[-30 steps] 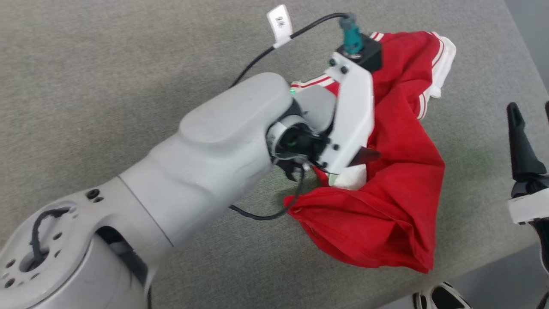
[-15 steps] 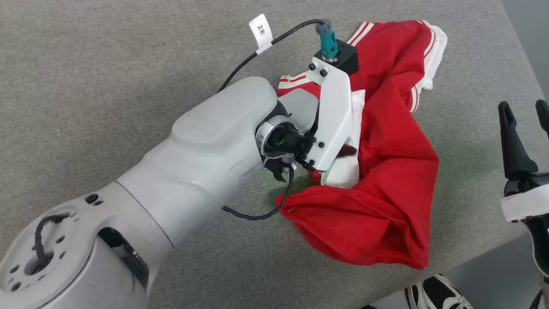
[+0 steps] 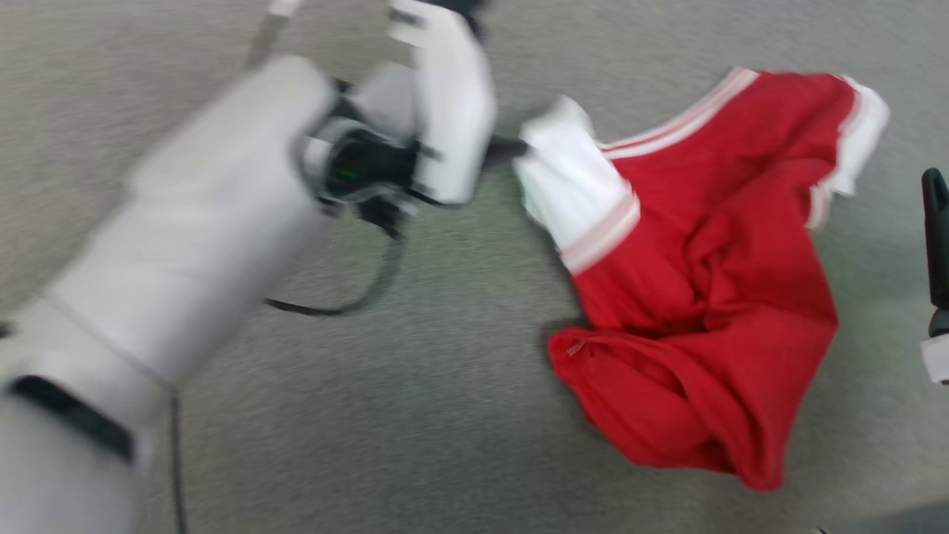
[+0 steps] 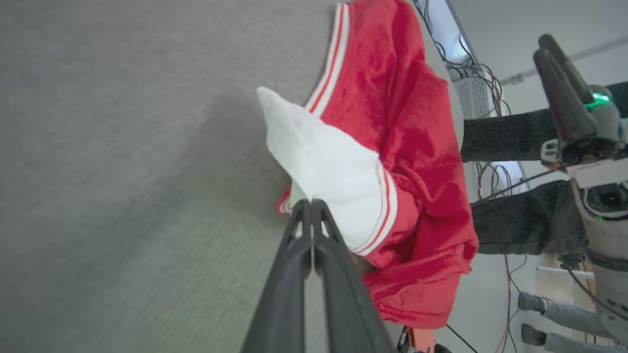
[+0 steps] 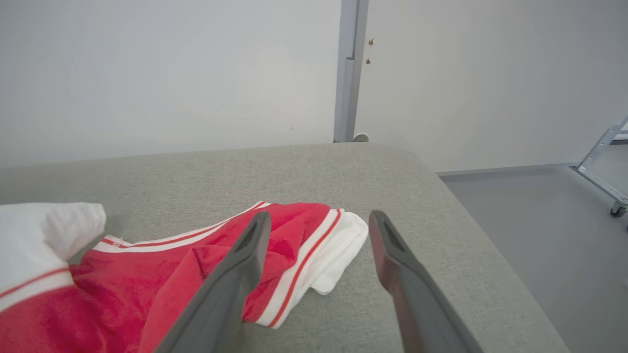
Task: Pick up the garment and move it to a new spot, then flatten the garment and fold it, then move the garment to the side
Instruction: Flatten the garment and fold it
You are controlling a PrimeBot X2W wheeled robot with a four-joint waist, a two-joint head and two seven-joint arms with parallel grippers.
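Though blurred — left pincer (image 3: 517,148) on garment (image 3: 712,297)

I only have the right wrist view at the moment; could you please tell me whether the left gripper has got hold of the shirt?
Observer: Yes. In the left wrist view the left gripper is shut on the white sleeve of the garment.
Operator: Thank you. Is the whole shirt off the table?
Observer: No. The head view shows the rest of it lying crumpled on the grey table.
Operator: And is my right gripper touching the cloth?
Observer: No. The left wrist view shows the right gripper held up beside the garment, with a clear gap between them.
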